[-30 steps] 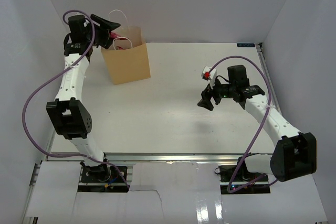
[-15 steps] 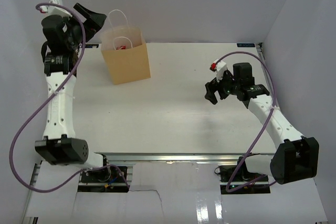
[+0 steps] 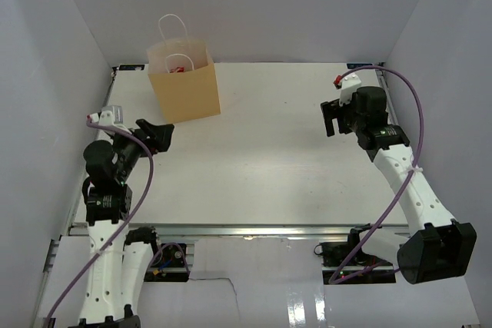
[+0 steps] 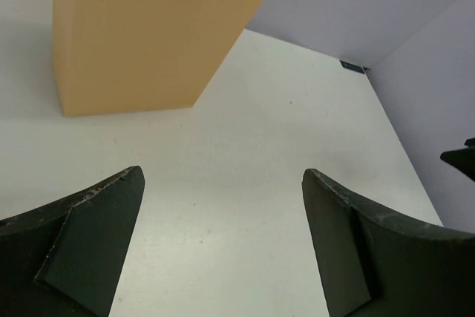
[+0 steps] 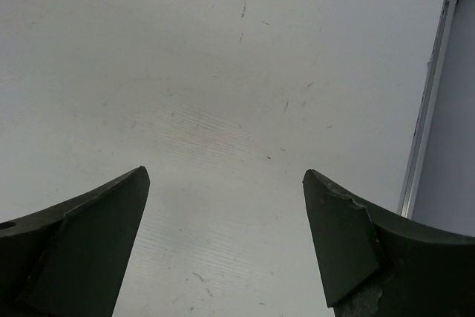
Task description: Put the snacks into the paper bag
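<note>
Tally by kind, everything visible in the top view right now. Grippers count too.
Tan kraft paper bag with white cord handles: 1
Red-pink packet showing in the bag's mouth: 1 (any others are hidden)
Black two-finger grippers: 2, the left gripper and the right gripper, both open and empty
Total: 4

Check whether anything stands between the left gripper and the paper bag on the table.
Nothing visible does. The left gripper hangs open, and the left wrist view shows only bare table between its fingers and the paper bag, which stands upright at the far left of the table.
</note>
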Controlling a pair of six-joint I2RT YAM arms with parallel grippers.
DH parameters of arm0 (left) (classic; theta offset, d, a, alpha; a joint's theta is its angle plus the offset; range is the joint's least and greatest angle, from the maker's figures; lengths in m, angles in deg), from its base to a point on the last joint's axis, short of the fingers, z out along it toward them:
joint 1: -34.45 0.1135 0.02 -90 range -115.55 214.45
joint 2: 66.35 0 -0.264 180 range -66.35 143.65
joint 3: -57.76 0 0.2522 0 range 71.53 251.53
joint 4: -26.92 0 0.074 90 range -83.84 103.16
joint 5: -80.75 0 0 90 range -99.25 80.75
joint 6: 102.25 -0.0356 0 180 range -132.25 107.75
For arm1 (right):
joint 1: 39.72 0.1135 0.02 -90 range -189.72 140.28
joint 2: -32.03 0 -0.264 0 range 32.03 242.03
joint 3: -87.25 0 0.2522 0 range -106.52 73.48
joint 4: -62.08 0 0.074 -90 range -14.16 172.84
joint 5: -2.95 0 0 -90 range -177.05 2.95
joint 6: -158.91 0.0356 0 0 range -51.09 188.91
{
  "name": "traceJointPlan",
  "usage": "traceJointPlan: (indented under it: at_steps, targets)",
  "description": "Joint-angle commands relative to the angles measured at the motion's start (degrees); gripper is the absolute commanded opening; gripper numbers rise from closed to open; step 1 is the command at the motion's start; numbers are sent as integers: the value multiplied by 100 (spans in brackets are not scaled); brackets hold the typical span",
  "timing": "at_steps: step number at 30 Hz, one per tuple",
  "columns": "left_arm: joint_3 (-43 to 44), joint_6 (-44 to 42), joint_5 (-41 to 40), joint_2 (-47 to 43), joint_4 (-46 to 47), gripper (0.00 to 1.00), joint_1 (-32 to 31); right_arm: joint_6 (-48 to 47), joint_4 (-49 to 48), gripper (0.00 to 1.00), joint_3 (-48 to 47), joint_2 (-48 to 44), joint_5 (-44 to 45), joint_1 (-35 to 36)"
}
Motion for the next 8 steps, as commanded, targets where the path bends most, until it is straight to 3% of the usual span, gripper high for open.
traceJointPlan:
  at_steps: [1,8]
  targets:
    - [-601,40,330,-522,211,98,12,84,-147,90,-160,-181,251,-13]
    - [-1358,172,480,-1059,149,98,12,-109,-139,90,15,-383,93,-13]
